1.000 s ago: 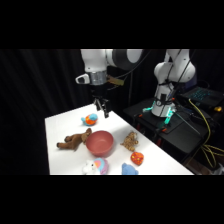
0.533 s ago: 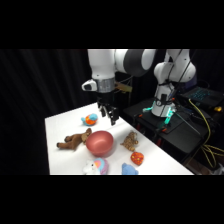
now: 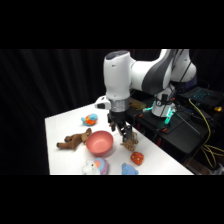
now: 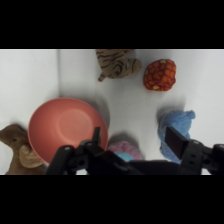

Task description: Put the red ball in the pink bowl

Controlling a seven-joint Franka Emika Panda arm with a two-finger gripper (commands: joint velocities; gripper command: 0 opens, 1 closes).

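The white arm's two-finger gripper (image 3: pixel 125 134), fingers spread and empty, is swinging from the table's back toward the small red ball (image 3: pixel 137 158), sitting at four o'clock of the round salmon-pink bowl (image 3: pixel 99 143), closing in for the pickup.

The surface (image 4: pixel 30 75) is plain white. The pink bowl (image 4: pixel 65 127) is an even salmon-pink, unpatterned. The red ball (image 4: pixel 160 75) is red-orange, mottled with small yellowish flecks. A striped plush (image 4: pixel 116 64) is tan with dark brown stripes. A brown plush (image 3: pixel 75 140) is plain mid-brown. A small toy (image 3: pixel 90 119) is orange and blue. A fuzzy toy (image 4: pixel 176 127) is light blue. The arm (image 3: pixel 120 75) is white with grey joints, and the pincer (image 4: pixel 131 145) is black.
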